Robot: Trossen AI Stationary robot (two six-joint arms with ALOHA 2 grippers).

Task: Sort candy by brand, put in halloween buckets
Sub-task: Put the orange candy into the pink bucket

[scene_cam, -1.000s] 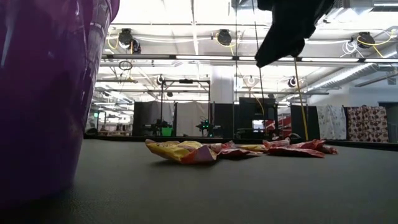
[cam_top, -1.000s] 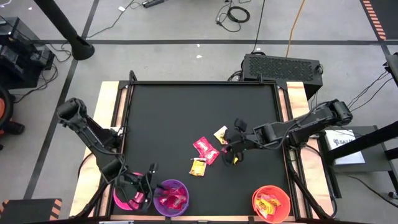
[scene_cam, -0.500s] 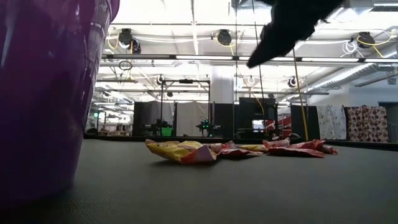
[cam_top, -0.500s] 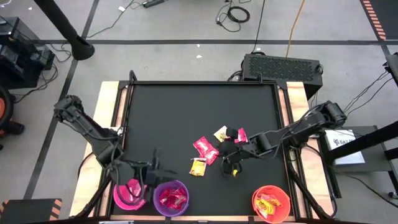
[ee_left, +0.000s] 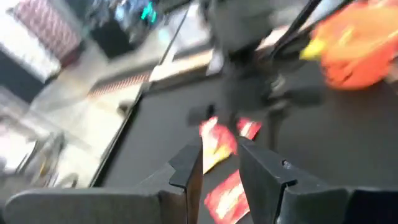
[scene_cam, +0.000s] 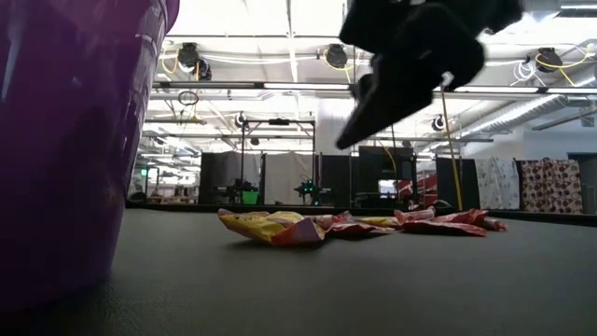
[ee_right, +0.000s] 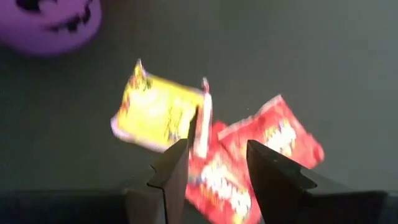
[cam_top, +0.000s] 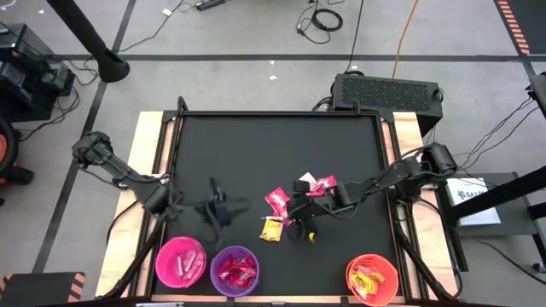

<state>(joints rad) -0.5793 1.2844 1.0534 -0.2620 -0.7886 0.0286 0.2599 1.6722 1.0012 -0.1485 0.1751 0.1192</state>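
Several candy packets lie flat mid-table: a red one (cam_top: 277,201), a yellow one (cam_top: 271,228), and a yellow and a red-pink one (cam_top: 325,183) farther back. My right gripper (cam_top: 301,228) hangs open above the near packets; its wrist view shows the yellow packet (ee_right: 158,112) and red ones (ee_right: 273,134) beneath the fingers. My left gripper (cam_top: 218,207) hovers open and empty left of the pile, pointing toward it (ee_left: 219,134). At the near edge stand the pink bucket (cam_top: 181,263), purple bucket (cam_top: 235,270) and orange bucket (cam_top: 373,279), each with candy inside.
The black tabletop (cam_top: 256,145) has bare room on its far half and left of the pile. Wooden side rails (cam_top: 152,145) run along both sides. In the low view the purple bucket's wall (scene_cam: 65,140) fills the left, and the candy (scene_cam: 280,227) lies beyond.
My left gripper has risen out of the pink bucket and swung toward the far right, toward the candy pile, rolling as it went. My right gripper has come down and moved toward the table's left and near edge over the packets, uncovering the red-pink packet behind it.
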